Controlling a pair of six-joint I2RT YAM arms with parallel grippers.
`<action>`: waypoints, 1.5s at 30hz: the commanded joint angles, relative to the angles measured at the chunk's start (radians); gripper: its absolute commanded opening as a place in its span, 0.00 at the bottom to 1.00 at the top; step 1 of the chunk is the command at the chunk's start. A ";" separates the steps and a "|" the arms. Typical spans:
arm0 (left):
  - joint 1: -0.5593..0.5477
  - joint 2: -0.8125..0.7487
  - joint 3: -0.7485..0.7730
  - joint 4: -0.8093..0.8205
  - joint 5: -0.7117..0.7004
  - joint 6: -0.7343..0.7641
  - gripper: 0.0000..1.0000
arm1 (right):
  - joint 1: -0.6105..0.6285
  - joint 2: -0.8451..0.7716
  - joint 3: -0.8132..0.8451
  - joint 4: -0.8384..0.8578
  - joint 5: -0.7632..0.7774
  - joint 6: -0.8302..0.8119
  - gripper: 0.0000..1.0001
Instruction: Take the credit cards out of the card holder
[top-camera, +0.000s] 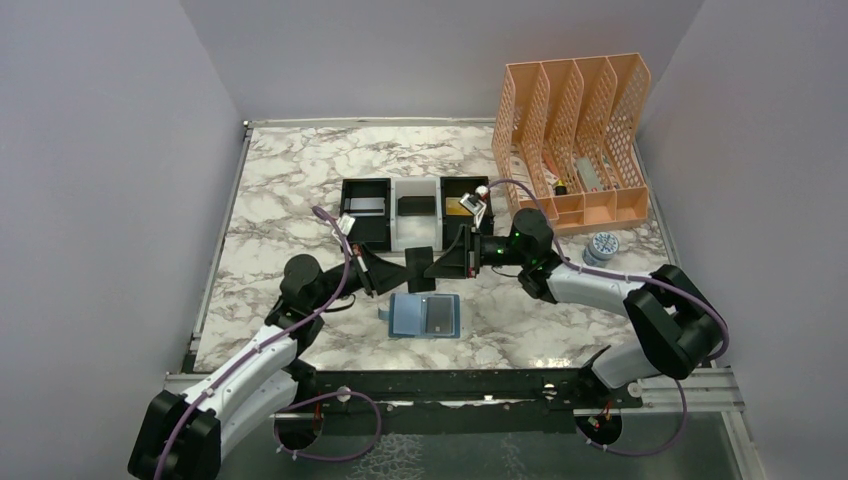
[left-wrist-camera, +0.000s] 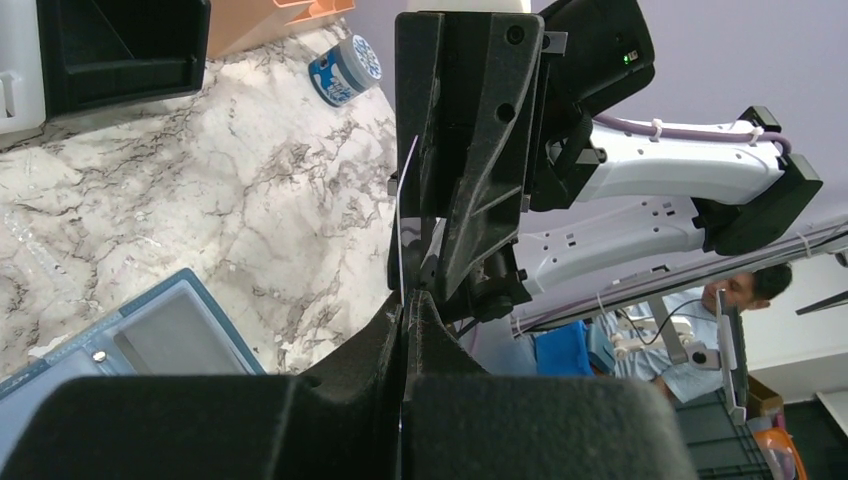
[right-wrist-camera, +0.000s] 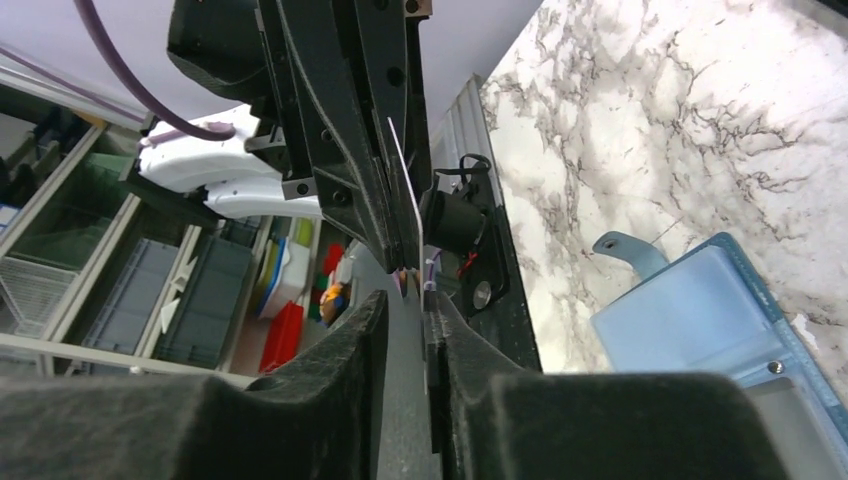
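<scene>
On the marbled counter (top-camera: 300, 180) the blue card holder (top-camera: 425, 316) lay open and flat, its two panels side by side, below the claws and just toward the arm bases. The left claw (left-wrist-camera: 405, 312) was clenched on a black credit card (top-camera: 421, 268) held flat above the counter, its length running toward the right claw (right-wrist-camera: 405, 305). The card's far end sat between that claw's narrowly parted fingers; whether they gripped it I could not tell.

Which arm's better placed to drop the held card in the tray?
Right, probably. The left gripper pinches the card; the right gripper has its jaws straddling the free end, just below the tray.
</scene>
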 joint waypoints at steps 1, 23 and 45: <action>0.005 -0.015 -0.024 0.053 0.024 -0.015 0.00 | 0.006 0.001 0.006 0.074 -0.016 0.019 0.13; 0.007 -0.045 0.396 -0.968 -0.569 0.518 0.99 | 0.006 -0.150 0.289 -0.798 0.636 -0.598 0.01; 0.026 -0.047 0.502 -1.188 -1.103 0.577 0.99 | 0.183 0.514 0.888 -0.926 1.361 -1.358 0.01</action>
